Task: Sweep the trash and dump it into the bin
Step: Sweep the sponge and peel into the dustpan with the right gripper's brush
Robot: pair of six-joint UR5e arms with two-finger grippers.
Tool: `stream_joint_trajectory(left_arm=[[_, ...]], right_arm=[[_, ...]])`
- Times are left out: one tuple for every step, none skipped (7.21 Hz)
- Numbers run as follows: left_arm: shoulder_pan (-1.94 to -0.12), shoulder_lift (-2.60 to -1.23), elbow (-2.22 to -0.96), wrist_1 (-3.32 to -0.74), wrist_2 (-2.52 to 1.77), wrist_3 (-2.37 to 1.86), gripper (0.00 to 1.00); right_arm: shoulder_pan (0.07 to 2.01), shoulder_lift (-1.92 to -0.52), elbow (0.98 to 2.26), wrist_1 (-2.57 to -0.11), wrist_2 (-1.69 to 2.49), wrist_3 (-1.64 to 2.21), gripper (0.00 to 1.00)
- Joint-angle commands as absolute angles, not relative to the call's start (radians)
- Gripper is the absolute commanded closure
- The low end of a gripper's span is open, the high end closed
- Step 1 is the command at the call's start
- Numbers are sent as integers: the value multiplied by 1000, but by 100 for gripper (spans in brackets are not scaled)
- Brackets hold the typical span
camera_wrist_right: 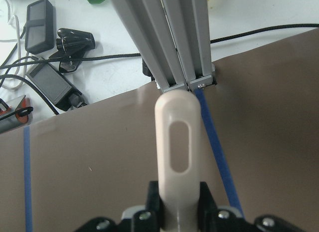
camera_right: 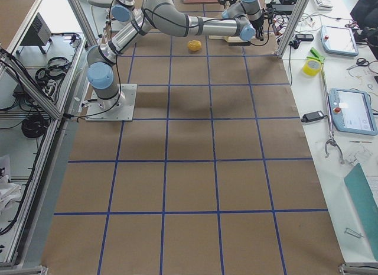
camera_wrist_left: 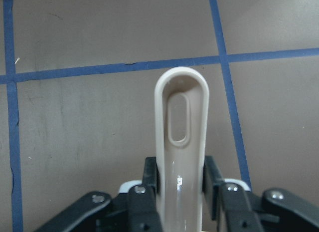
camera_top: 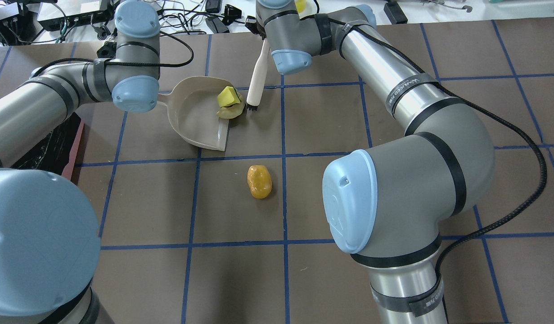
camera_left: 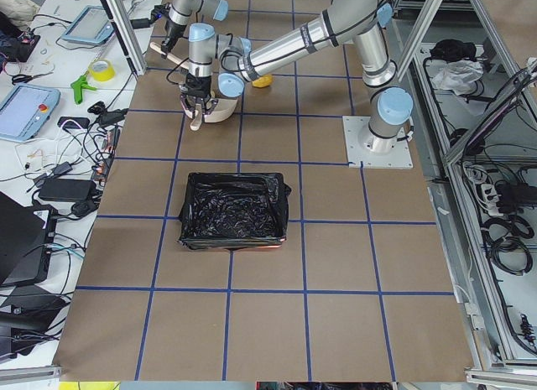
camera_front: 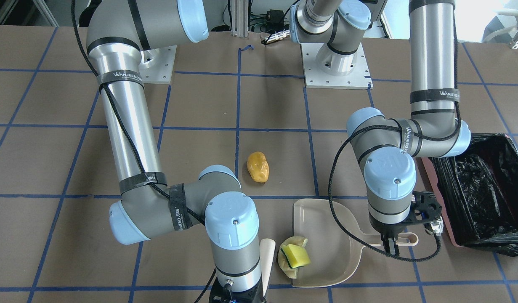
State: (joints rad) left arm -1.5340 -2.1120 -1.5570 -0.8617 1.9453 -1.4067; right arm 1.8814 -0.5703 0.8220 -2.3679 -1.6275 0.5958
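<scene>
the left gripper (camera_wrist_left: 182, 174) is clamping the slotted handle of the beige dustpan (camera_front: 330, 244), with one finger pressing on each side of the handle in the left wrist view; the dustpan is tilted on the brown table (camera_front: 200, 147), handle raised, with its open lip down and facing away from the left arm; the right gripper (camera_wrist_right: 178, 193) is closing its fingers around the cream handle of a small brush (camera_top: 257, 76), and the brush is standing tilted with its dark bristles down on the table just beside the dustpan's lip; whether the bristles are touching the trash is not clear; the pale beige floppy piece (camera_front: 289, 271) is lying across the dustpan's lip, partly inside the pan and partly on the table; the yellow sponge block (camera_front: 298, 254) is resting on top of it, with its green side facing the brush; the yellow-brown potato-like lump (camera_front: 258, 166) is sitting alone on the table, well apart from the dustpan and the brush, close to a crossing of blue tape lines; the bin (camera_front: 452, 185), pink and lined with a crinkled black bag, is standing on the robot's left, near the left arm's elbow and beyond the dustpan's handle end; none of the trash is showing inside it.
</scene>
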Motion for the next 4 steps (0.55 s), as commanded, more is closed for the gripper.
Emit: stream_joint_trajectory(left_arm=[[-1534, -2112, -1557, -861, 1945, -1407, 100], [-1534, -2109, -1557, -861, 1945, -1407, 100], [-1534, -2109, -1557, -861, 1945, -1407, 100], [-1534, -2109, -1555, -861, 1945, -1407, 100]], right_arm=[[1920, -555, 822, -2384, -1673, 691, 85], [1928, -554, 822, -2384, -1675, 709, 85], [1934, -554, 822, -2384, -1675, 750, 85], [1957, -549, 822, -2382, -1678, 791, 85]])
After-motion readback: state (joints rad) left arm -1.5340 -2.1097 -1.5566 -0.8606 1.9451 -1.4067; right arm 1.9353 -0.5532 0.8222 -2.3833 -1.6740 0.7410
